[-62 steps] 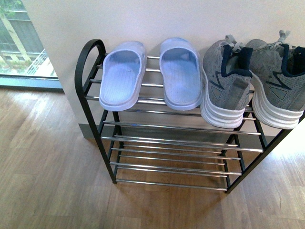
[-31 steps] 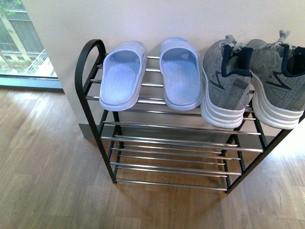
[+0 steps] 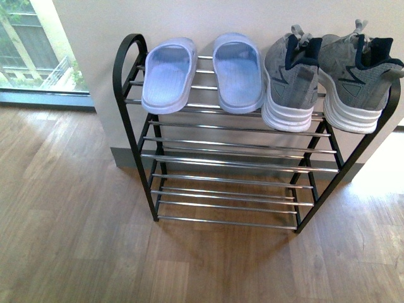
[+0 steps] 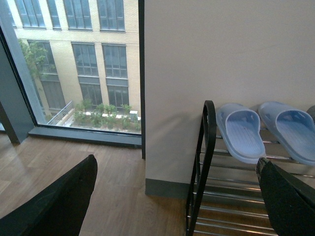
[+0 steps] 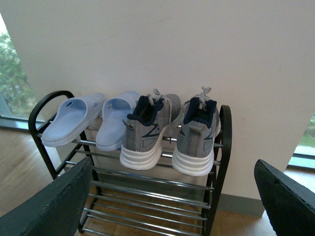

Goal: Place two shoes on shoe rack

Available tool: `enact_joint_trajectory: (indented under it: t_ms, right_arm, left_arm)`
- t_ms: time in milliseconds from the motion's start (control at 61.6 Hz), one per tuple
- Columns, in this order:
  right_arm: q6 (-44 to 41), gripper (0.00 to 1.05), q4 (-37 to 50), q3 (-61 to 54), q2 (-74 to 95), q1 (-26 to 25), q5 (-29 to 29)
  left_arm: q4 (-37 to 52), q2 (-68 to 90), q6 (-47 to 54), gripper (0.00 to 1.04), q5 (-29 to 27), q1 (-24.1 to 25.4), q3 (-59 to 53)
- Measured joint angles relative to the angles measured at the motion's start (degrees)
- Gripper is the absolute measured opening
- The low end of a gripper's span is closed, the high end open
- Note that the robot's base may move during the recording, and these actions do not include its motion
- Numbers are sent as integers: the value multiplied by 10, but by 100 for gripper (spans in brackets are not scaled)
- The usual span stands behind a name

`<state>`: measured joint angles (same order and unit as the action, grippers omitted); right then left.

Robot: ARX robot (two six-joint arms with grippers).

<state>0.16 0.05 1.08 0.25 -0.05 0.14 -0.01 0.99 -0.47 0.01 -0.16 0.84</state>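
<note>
On the top tier of the shoe rack (image 3: 134, 136), four shoes are seen in a row. From the left, two pale blue slippers (image 3: 168, 74) (image 3: 238, 71) lie side by side, then two grey sneakers (image 3: 291, 76) (image 3: 357, 73) rest heels outward, just beside each other. The lower tiers hold only chrome rods. In both wrist views the left fingers (image 4: 59, 201) and right fingers (image 5: 54, 201) are spread wide apart, grasping nothing.

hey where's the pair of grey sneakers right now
In the front view the grey sneakers sit side by side at the right end of the shoe rack's top tier, heels toward the camera, just right of the pale blue slippers.
</note>
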Motion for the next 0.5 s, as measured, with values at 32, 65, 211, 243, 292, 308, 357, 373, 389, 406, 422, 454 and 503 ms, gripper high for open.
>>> enact_joint_trajectory:
  t_ms: [32, 65, 211, 243, 292, 308, 357, 373, 389, 406, 422, 454, 503]
  right_arm:
    - [0, 95, 0, 0, 0, 0, 0]
    - [0, 95, 0, 0, 0, 0, 0]
    - [0, 95, 0, 0, 0, 0, 0]
    - [0, 95, 0, 0, 0, 0, 0]
    - [0, 95, 0, 0, 0, 0, 0]
    - [0, 95, 0, 0, 0, 0, 0]
    - [0, 95, 0, 0, 0, 0, 0]
    - [0, 95, 0, 0, 0, 0, -1]
    - [0, 95, 0, 0, 0, 0, -1]
    - [0, 95, 0, 0, 0, 0, -1]
    - [0, 95, 0, 0, 0, 0, -1]
    - [0, 95, 0, 0, 0, 0, -1]
    - [0, 95, 0, 0, 0, 0, -1]
  left_arm:
    - [0, 0, 0, 95, 0, 0, 0]
    - [0, 0, 0, 95, 0, 0, 0]
    - [0, 0, 0, 95, 0, 0, 0]
    - [0, 0, 0, 95, 0, 0, 0]
    - [0, 0, 0, 95, 0, 0, 0]
    - [0, 0, 0, 95, 0, 0, 0]
    - [0, 0, 0, 95, 0, 0, 0]
    - [0, 0, 0, 95, 0, 0, 0]
    - [0, 0, 0, 95, 0, 0, 0]
    - [0, 0, 0, 95, 0, 0, 0]
    - [0, 0, 0, 95, 0, 0, 0]
    - [0, 0, 0, 95, 0, 0, 0]
    - [0, 0, 0, 95, 0, 0, 0]
